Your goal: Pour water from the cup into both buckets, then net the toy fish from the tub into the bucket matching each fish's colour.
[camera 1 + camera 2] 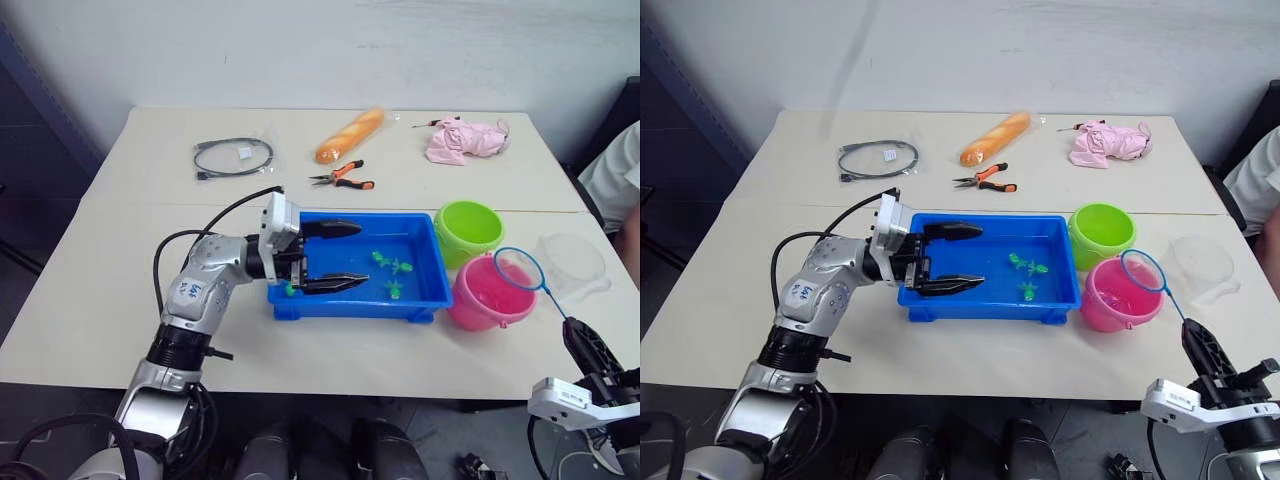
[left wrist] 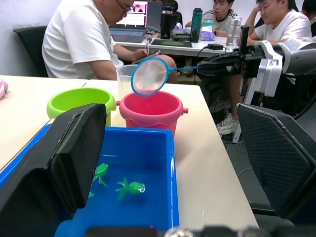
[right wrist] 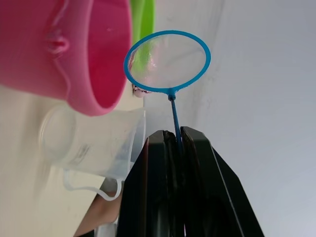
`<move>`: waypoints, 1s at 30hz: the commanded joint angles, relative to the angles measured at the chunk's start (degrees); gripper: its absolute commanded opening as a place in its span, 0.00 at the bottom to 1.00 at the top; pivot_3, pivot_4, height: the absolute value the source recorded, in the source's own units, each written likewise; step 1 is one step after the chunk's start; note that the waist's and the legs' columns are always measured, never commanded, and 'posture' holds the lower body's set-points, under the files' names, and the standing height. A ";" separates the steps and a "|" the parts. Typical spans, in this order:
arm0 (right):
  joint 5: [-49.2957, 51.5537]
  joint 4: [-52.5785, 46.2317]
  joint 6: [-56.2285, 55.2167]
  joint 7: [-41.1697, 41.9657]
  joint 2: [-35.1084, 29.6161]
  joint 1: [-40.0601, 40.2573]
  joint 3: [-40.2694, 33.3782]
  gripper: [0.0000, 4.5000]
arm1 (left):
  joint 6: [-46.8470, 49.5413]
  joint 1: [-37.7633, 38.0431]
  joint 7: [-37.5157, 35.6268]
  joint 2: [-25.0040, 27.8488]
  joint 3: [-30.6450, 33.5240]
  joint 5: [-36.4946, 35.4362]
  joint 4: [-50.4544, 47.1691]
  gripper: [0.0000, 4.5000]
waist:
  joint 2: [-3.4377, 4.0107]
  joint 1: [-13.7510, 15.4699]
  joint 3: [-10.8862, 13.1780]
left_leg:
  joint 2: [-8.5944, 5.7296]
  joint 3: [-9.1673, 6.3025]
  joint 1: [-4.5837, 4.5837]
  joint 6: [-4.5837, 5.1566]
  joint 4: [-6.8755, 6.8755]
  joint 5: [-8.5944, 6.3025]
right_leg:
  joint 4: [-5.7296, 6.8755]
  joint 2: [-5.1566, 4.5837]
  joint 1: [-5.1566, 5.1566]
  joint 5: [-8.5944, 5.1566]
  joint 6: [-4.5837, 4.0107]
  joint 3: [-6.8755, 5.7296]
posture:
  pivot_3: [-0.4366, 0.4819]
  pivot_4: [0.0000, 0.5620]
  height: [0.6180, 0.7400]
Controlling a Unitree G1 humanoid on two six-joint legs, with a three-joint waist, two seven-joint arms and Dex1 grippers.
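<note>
nearest the camera, the right hand (image 1: pixel 578 335) is clamped on the thin blue handle of a small fishing net (image 1: pixel 522 268), whose round blue hoop hangs over the near right rim of the pink bucket (image 1: pixel 485 295). the left hand (image 1: pixel 335 256) reaches from the left over the blue tub (image 1: pixel 425 290), its two black fingers (image 1: pixel 333 228) spread wide apart and gripping nothing, one toward the far side and one toward the near side at the tub's left end. three green toy fish (image 1: pixel 393 266) lie in the tub's right half, well apart from the fingers, and a small green piece (image 1: pixel 290 289) sits at the near left rim. the pink bucket stands just right of the tub's near right corner, and the lime green bucket (image 1: pixel 467 229) stands just behind it, the two touching or nearly so. the clear cup (image 1: pixel 572 265) lies on the desk (image 1: pixel 90 300) to the right of the buckets. farther back lie orange-handled pliers (image 1: pixel 343 179), a coiled black cable in a clear bag (image 1: pixel 234 157), a baguette-shaped loaf (image 1: pixel 350 135) and a crumpled pink cloth (image 1: pixel 463 140). in the left wrist view, seated people (image 2: pixel 79 39) show beyond the desk.
</note>
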 commanded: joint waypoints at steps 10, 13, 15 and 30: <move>66.50 -15.84 30.47 30.19 -14.59 -14.89 1.97 0.00 | -1.47 2.15 0.43 7.15 6.02 0.57 -1.10 1.00 | -0.03 -1.08 0.01 | 0.01 -0.07 0.12 0.11 0.07 0.01 | 0.23 -0.15 0.08 -0.03 -0.06 -0.05 | 0.48 0.27 1.00; 75.73 -16.72 42.80 32.74 -19.98 -20.55 4.99 0.00 | -1.92 3.31 0.27 9.22 7.44 0.84 -0.89 1.00 | -0.04 -1.07 0.02 | 0.03 -0.08 0.15 0.16 0.07 -0.02 | 0.28 -0.20 0.07 -0.05 -0.10 -0.06 | 0.48 0.27 1.00; 77.81 -15.19 49.84 33.35 -23.40 -26.40 9.82 0.00 | -2.34 4.44 0.72 10.52 8.75 1.00 -1.02 1.00 | -0.04 -1.06 0.03 | 0.04 -0.14 0.11 0.16 0.07 -0.02 | 0.28 -0.21 0.08 -0.07 -0.14 -0.13 | 0.48 0.27 1.00; 49.79 2.87 34.55 46.91 -34.73 -44.13 30.85 0.00 | -3.28 10.24 2.19 13.53 11.63 0.62 -4.01 1.00 | -0.06 0.13 0.03 | -0.09 -0.01 -0.08 0.21 0.09 -0.04 | 0.12 -0.28 -0.07 -0.02 -0.04 -0.18 | 0.48 0.27 1.00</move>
